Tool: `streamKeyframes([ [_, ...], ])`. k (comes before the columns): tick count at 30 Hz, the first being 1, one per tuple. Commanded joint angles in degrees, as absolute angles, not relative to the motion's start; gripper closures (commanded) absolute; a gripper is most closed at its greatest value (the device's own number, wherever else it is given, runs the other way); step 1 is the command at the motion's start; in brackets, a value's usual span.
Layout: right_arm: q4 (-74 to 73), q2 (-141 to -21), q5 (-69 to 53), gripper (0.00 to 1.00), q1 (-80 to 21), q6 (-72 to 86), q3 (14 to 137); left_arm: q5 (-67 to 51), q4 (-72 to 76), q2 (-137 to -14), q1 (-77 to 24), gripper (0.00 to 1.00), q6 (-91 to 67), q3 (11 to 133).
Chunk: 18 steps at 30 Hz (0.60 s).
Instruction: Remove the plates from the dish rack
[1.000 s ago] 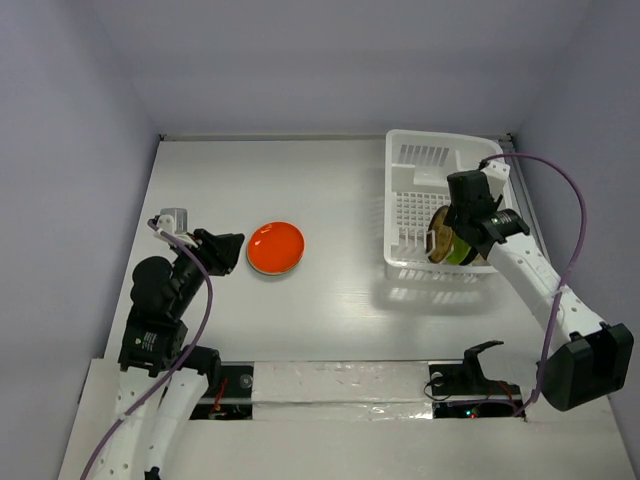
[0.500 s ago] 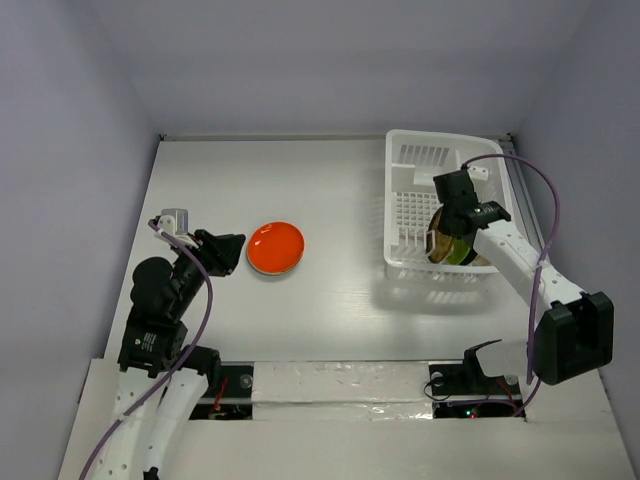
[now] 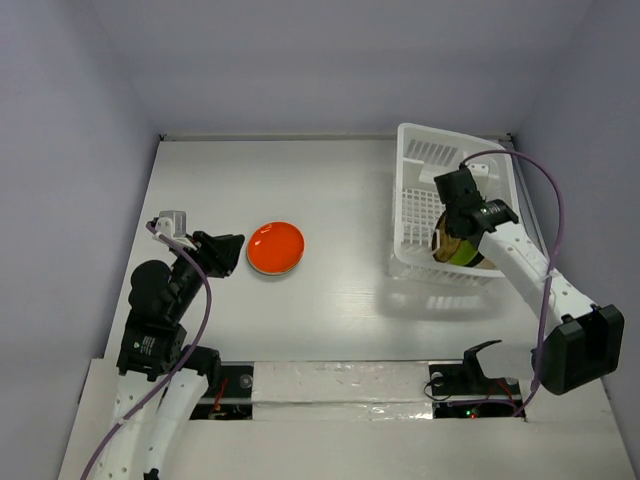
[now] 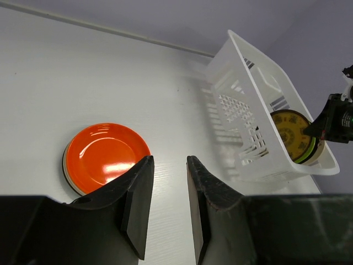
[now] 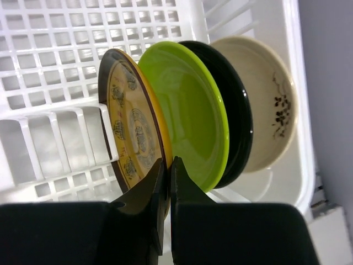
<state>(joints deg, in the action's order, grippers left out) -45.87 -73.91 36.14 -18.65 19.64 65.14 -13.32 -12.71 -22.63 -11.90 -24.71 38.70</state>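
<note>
The white dish rack (image 3: 420, 190) stands at the back right, tilted up on one side; it also shows in the left wrist view (image 4: 259, 94) and the right wrist view (image 5: 49, 66). In it stand on edge a yellow-brown patterned plate (image 5: 129, 130), a lime green plate (image 5: 193, 121), a dark plate (image 5: 237, 121) and a cream plate (image 5: 267, 99). My right gripper (image 5: 167, 165) is shut on the yellow-brown plate's rim (image 3: 447, 243). A red-orange plate (image 3: 276, 247) lies flat on the table, also in the left wrist view (image 4: 105, 156). My left gripper (image 4: 168, 165) is open and empty beside it.
White table with walls on three sides. The rack sits close to the right wall (image 3: 590, 150). A purple cable (image 3: 545, 200) loops over the right arm. The left arm (image 3: 160, 300) is at the near left.
The rack has shifted and tilted, its left side lifted, as my right gripper holds the yellow-brown plate. The left arm has not moved.
</note>
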Motion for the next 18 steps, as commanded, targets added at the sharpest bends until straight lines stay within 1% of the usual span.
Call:
streamKeyframes([
  [1,-49.6,-73.1,40.2,1.00,-22.4,18.0,71.2,-13.2,-10.6,-22.0,-12.0,0.73,-24.5,39.1],
  [8,-51.0,-78.2,43.4,1.00,-26.5,18.5,72.2,-13.0,-10.6,-21.9,-12.0,0.73,-24.6,39.1],
  [10,-52.5,-78.5,47.3,1.00,-27.9,20.1,74.3,-13.0,-10.6,-22.1,-12.0,0.72,-24.6,39.1],
  [15,-54.6,-72.3,51.9,1.00,-31.1,22.4,84.3,-13.1,-10.6,-22.1,-12.0,0.72,-24.6,39.1],
  [17,-53.9,-70.4,51.9,1.00,-34.4,22.8,86.7,-13.0,-10.6,-22.1,-12.0,0.72,-24.7,39.1],
  [18,-53.0,-69.6,49.2,1.00,-35.4,22.8,87.4,-12.9,-10.7,-22.1,-12.0,0.72,-24.6,39.1],
])
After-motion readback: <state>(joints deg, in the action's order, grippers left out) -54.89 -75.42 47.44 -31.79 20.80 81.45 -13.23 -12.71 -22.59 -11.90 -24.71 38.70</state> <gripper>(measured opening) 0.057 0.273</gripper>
